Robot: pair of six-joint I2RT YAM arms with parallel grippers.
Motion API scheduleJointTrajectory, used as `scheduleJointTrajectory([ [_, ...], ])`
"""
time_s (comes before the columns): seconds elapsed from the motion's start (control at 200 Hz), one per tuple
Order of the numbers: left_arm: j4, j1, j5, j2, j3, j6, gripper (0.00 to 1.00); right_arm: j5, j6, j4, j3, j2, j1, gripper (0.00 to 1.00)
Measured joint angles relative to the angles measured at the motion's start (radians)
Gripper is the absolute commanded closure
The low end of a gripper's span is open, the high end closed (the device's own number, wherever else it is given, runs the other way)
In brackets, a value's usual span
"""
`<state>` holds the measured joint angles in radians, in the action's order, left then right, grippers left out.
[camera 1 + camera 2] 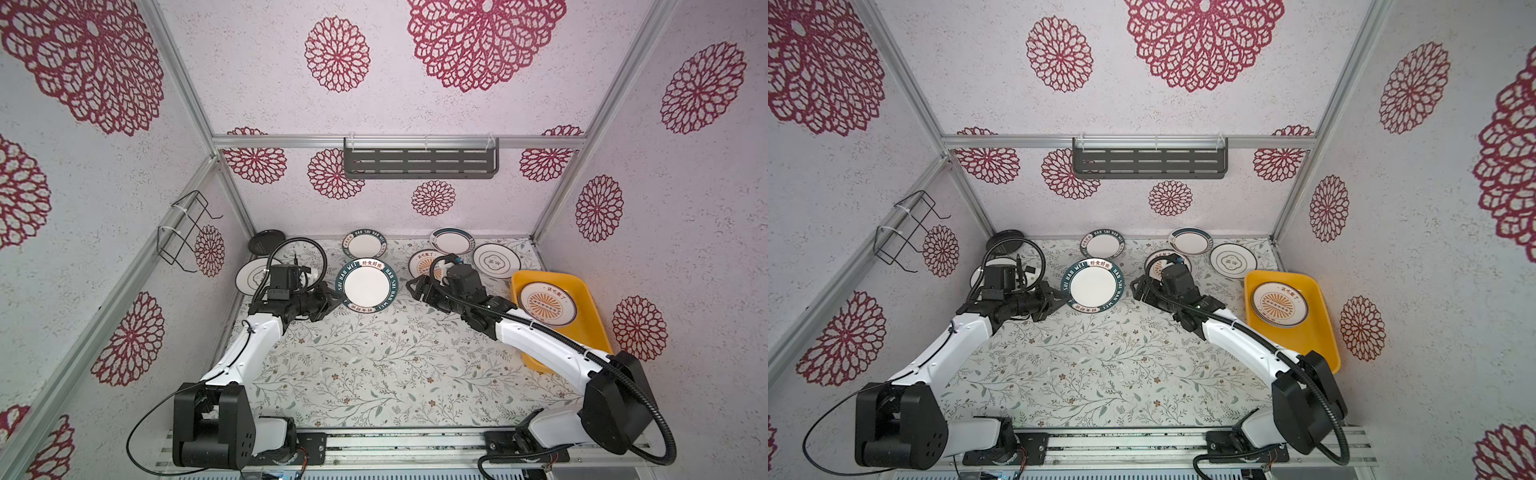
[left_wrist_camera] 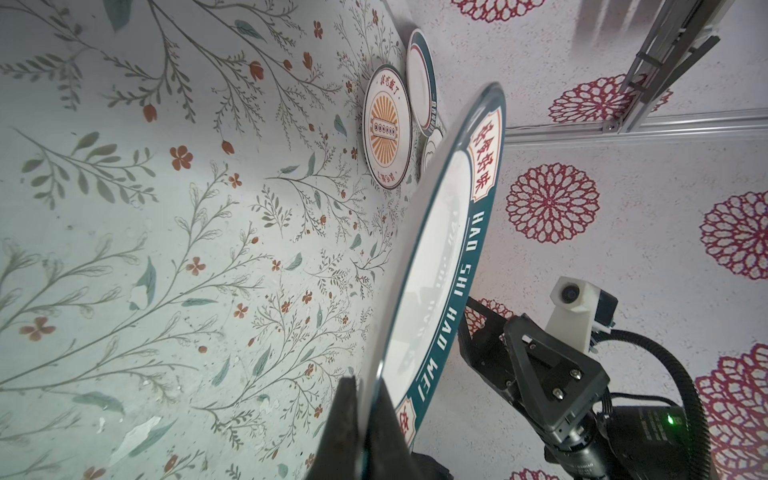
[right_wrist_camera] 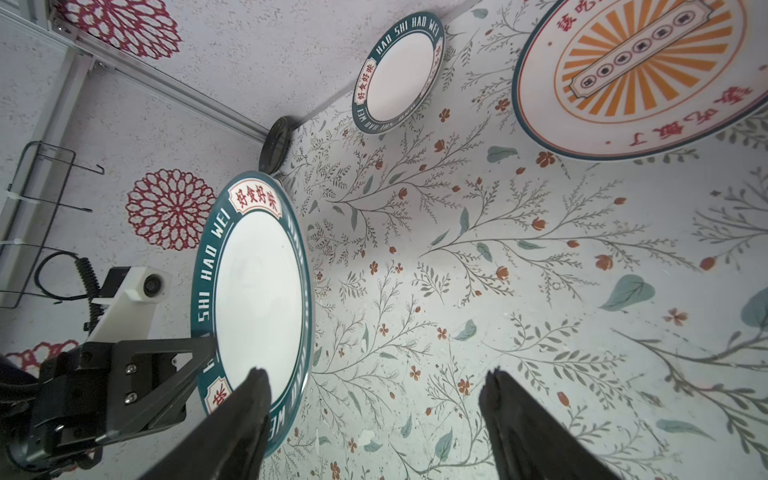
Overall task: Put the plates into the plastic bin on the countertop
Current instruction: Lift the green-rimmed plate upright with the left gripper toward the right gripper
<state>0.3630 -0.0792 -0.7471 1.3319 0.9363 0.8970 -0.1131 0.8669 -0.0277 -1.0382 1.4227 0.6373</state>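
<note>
My left gripper [image 1: 335,298] [image 2: 365,386] is shut on the left rim of a large white plate with a dark teal lettered rim [image 1: 366,287] [image 2: 432,270], holding it tilted above the countertop [image 1: 374,357]. My right gripper [image 1: 411,286] [image 3: 374,374] stands open just right of that plate [image 3: 257,291], with nothing between its fingers. The yellow-orange plastic bin [image 1: 582,299] sits at the right and holds sunburst plates [image 1: 546,303]. Several more plates lie at the back: a small lettered one [image 1: 365,245], a teal-rimmed one [image 1: 452,241], a line-motif one [image 1: 496,260], a sunburst one [image 1: 419,262] and a black one [image 1: 266,241].
A line-motif plate [image 1: 249,276] lies partly under my left wrist. A dark grey slotted shelf [image 1: 419,162] hangs on the back wall. A black wire rack [image 1: 183,232] is fixed to the left wall. My right arm [image 1: 540,340] crosses the bin's near left side.
</note>
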Motion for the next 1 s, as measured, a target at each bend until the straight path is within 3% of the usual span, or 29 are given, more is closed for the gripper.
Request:
scheduleJointTrajectory([
  [0.11, 0.002, -0.042, -0.016, 0.000, 0.043, -0.012, 1.00, -0.015, 0.000, 0.010, -0.013, 0.020, 0.002, 0.25],
  [0.23, 0.005, -0.070, -0.024, 0.004, 0.072, -0.023, 1.00, -0.025, 0.001, 0.026, -0.019, 0.026, 0.003, 0.35],
  [0.375, 0.013, -0.082, -0.027, 0.017, 0.077, -0.030, 1.00, -0.024, 0.004, 0.037, -0.020, 0.026, 0.003, 0.53],
  [0.585, 0.021, -0.096, -0.018, 0.027, 0.079, -0.032, 0.99, -0.023, 0.016, 0.054, -0.016, 0.023, 0.005, 0.90],
  [0.731, 0.030, -0.100, -0.007, 0.032, 0.080, -0.017, 0.94, -0.023, 0.043, 0.072, -0.010, 0.005, 0.007, 1.00],
  [0.816, 0.033, -0.102, -0.002, 0.032, 0.089, -0.016, 0.80, -0.024, 0.049, 0.076, -0.005, 0.002, 0.007, 1.00],
  [0.856, 0.039, -0.105, 0.003, 0.032, 0.095, -0.018, 0.66, -0.023, 0.052, 0.077, -0.005, 0.002, 0.007, 1.00],
  [0.916, 0.048, -0.108, 0.010, 0.033, 0.105, -0.023, 0.55, -0.022, 0.052, 0.075, -0.002, 0.002, 0.007, 1.00],
  [0.956, 0.056, -0.110, 0.021, 0.033, 0.117, -0.025, 0.40, -0.019, 0.052, 0.073, 0.000, 0.002, 0.007, 1.00],
  [1.001, 0.063, -0.111, 0.029, 0.033, 0.132, -0.037, 0.36, -0.016, 0.052, 0.070, 0.003, 0.002, 0.006, 1.00],
])
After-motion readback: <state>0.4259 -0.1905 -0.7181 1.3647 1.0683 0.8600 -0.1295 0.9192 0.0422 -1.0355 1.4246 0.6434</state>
